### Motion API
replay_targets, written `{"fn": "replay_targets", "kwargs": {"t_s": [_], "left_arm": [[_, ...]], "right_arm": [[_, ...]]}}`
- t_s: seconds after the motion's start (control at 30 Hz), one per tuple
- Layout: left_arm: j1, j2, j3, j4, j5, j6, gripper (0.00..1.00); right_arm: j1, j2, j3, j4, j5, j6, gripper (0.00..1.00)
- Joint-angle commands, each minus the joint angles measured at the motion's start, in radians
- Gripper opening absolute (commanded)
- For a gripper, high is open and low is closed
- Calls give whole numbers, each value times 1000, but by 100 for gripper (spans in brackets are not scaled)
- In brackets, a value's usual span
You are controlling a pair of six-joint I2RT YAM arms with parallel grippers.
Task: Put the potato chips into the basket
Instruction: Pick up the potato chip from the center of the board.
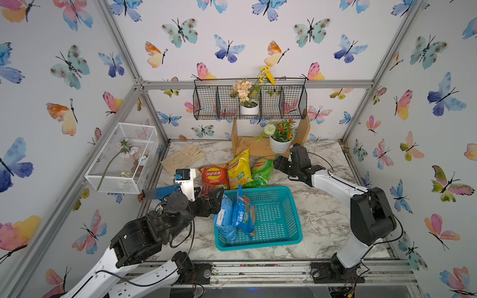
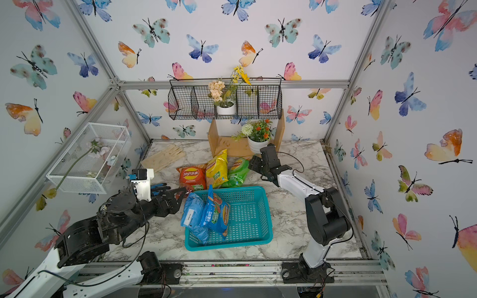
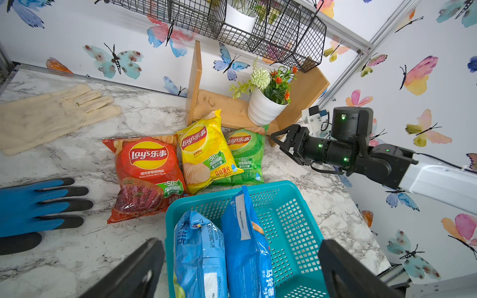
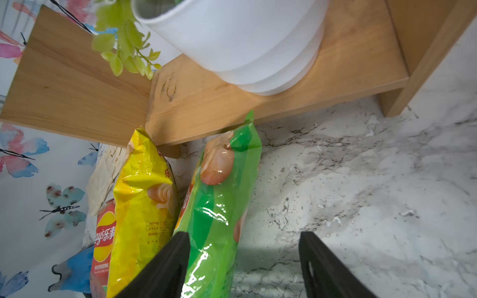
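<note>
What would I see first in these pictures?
Colourful butterflies cover the walls. On the marble table, a red bag, a yellow bag and a green bag sit in a row behind the teal basket. Two blue bags stand inside it.

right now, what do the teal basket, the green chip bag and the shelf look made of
Basket: moulded plastic, likely; uniform teal, regular grid holes. Green chip bag: thin glossy film, crinkled with sharp highlights. Shelf: wood, matte; grain and a knot mark show, though veneer is possible.
</note>
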Motion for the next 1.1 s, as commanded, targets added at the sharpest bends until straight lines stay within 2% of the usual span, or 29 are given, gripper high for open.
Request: {"fn": "replay_targets", "kwargs": {"t_s": [0.0, 0.17, 0.4, 0.7, 0.87, 1.03, 1.07], "left_arm": [[4, -27, -15, -8, 3, -28, 99], [3, -49, -16, -26, -1, -32, 99], [3, -61, 7, -67, -13, -30, 99], [3, -93, 5, -95, -22, -43, 99], [4, -98, 1, -101, -25, -47, 99], [3, -90, -5, -84, -23, -39, 99], [3, -83, -5, -81, -24, -32, 99]], "right_arm": [[-3, 20, 2, 132, -9, 94, 72], [-3, 62, -11, 218, -18, 136, 69], [-3, 129, 21, 218, 7, 160, 66], [-4, 171, 9, 280, 9, 191, 57], [-4, 170, 4, 304, -1, 194, 38], [-4, 138, -15, 315, -23, 223, 6], [-4, 129, -18, 311, -36, 226, 2]]}}
